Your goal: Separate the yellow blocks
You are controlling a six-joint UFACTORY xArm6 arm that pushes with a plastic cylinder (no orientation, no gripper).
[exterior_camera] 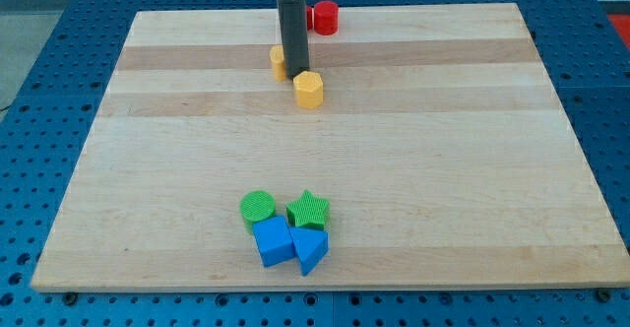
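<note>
Board (413,150) count: 2 yellow, 2 red, 2 green, 2 blue = 8 blocks.

Yellow: hexagon block (309,89) near the view's top, left of centre, fully visible. Second yellow block (279,62) just up-left of it, mostly hidden behind the rod (293,32); shape can't be made out. The two yellows are close but a thin gap shows between them, and the rod stands in that gap.

My tip (295,74) sits between the two yellows, touching or nearly touching the hexagon's upper-left edge; can't tell which. No jaws on this rig, just the rod, so nothing is clamped.

Red cylinder (324,17) and a second red block, partly hidden, at the top edge of the board, just right of the rod, apart from the yellows.

Bottom cluster, well apart from the yellows, all four packed touching:
- green cylinder (258,208), top-left
- green star (309,210), top-right
- blue cube (273,241), bottom-left
- blue triangle (310,250), bottom-right

The board lies on a blue perforated table (39,91).
</note>
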